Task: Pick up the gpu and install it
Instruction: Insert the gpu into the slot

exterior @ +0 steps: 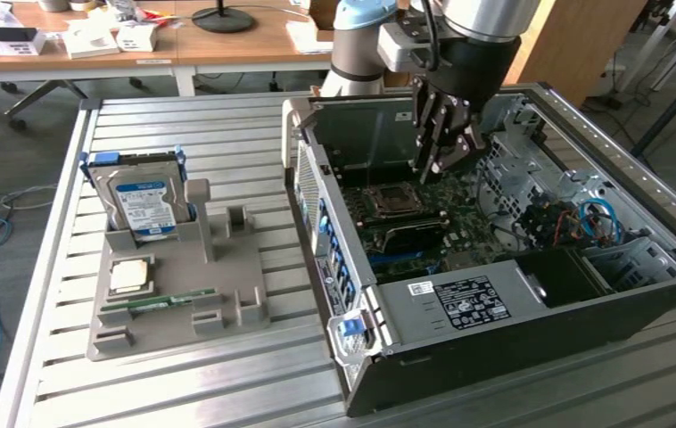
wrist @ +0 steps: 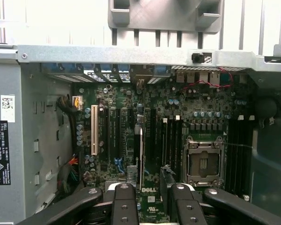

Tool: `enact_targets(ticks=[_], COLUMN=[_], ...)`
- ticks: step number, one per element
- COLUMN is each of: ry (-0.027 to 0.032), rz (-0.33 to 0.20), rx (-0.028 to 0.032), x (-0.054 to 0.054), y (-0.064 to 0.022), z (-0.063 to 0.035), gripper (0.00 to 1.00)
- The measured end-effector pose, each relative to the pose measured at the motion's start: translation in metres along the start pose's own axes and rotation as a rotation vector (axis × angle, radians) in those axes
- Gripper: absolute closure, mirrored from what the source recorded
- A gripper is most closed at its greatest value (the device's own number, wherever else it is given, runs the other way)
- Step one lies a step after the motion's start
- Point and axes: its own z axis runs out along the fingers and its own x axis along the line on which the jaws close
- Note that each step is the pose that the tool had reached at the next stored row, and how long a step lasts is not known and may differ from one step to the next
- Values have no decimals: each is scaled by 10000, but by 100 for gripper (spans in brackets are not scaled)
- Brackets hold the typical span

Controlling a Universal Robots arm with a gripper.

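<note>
- From the exterior view you see the arm hanging over the open computer case point(exterior: 529, 357). The hand point(exterior: 443, 165) is about level with the case's open rim, well above the motherboard point(exterior: 457, 223). It sits just past the processor socket point(exterior: 394, 198), toward the exterior view's right.
- From that side you can pick the gpu out; it stands on the motherboard below the hand, by the processor socket.
- The wrist view gives you what the outside camera misses. The fingers point(wrist: 124, 204) are drawn in to a narrow gap, and the gpu point(wrist: 140, 154) stands edge-on in the case below them. It shows as a thin pale line running away over the dark slots, and the hand is part open and holds nothing.
- In the wrist view, the card lies parallel to the long white slot point(wrist: 94, 130), apart from it. It stands between that slot and the socket.
- You cannot tell whether the card's lower edge sits in a slot or just rests on one. Seen from above, the card hides its own foot.
- The card's face and its metal end strip are not readable edge-on, and the finger pads are hidden behind the links.
- The exterior view also shows you the grey holder tray point(exterior: 237, 285) on the slatted metal surface point(exterior: 64, 374), beside the case on the exterior view's left.
- On the tray, the hard drive point(exterior: 145, 203) stands upright, a processor chip point(exterior: 131, 276) lies flat in front of it, and a RAM stick point(exterior: 160, 301) lies in front of the chip.
</note>
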Motion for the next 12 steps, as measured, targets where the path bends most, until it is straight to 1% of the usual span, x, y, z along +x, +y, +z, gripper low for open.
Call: enact_targets(ticks=[3,5,12], ry=[-1,-5,-2], rz=[0,0,0], rx=[1,2,1], x=[0,1,6], y=[0,0,1], z=[1,20,144], gripper=[66,66,66])
